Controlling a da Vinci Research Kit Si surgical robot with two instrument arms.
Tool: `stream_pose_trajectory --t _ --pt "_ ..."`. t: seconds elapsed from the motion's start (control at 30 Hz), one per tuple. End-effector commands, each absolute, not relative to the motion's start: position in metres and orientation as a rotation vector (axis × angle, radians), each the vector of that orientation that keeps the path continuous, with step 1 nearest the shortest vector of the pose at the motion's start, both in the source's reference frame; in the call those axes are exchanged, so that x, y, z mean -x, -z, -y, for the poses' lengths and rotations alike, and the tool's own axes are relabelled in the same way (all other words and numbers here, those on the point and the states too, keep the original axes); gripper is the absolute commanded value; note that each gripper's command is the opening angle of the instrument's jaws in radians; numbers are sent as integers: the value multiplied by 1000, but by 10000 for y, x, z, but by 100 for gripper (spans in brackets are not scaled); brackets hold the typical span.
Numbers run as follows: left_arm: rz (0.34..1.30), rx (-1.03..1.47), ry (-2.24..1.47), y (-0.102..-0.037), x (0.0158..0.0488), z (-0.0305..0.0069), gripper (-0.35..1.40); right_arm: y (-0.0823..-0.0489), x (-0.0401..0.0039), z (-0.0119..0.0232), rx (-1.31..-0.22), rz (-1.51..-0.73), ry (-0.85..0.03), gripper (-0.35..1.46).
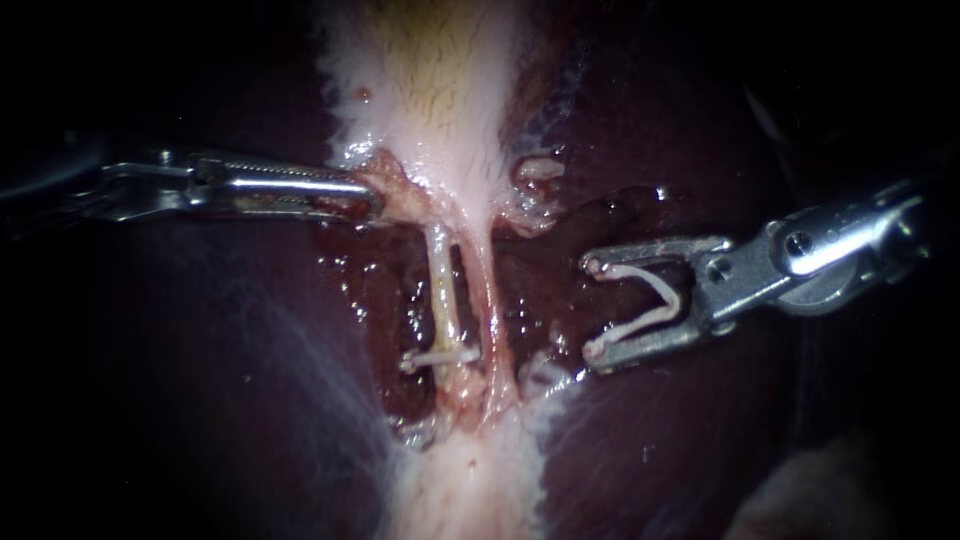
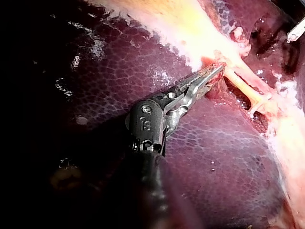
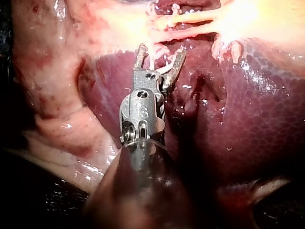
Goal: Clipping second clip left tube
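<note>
Close view of the left tube (image 1: 443, 290), thin, glossy and pale cream, running up and down in a wet red hollow of the liver (image 1: 200, 380). A white clip (image 1: 440, 356) lies crosswise on its lower end. Just beside it on the right runs a pinker right tube (image 1: 487, 290). Both rise into the whitish, yellow-tinged gallbladder (image 1: 440, 90) above.

The left instrument (image 1: 370, 198) comes in level from the left. Its hand, two long ridged jaws, is clamped on ragged pink tissue at the gallbladder's base, just above the left tube. The right instrument (image 1: 592, 308) enters from the right. Its hand stands wide yet grips an open clip (image 1: 672, 295), white and V-shaped, which touches both jaws and sits well apart from the tubes.

The liver is dark maroon and shiny; beyond it all is black.
</note>
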State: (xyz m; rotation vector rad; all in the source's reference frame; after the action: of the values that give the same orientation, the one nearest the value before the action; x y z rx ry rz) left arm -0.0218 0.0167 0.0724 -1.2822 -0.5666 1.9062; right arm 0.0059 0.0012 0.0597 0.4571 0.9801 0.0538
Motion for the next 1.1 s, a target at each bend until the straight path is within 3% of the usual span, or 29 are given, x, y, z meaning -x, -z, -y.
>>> stream_pose_trajectory --t 0.03,0.57,1.1 --pt "567 1291 -1896 -720 215 -170 -35 -597 -59 -12 -457 -980 -54 50" --pt "551 1317 -1834 -656 174 -185 -35 -596 -59 -11 -457 -980 -53 50" --pt "545 1316 -1830 -646 174 -179 -35 -592 -67 -8 -471 -975 -83 50"
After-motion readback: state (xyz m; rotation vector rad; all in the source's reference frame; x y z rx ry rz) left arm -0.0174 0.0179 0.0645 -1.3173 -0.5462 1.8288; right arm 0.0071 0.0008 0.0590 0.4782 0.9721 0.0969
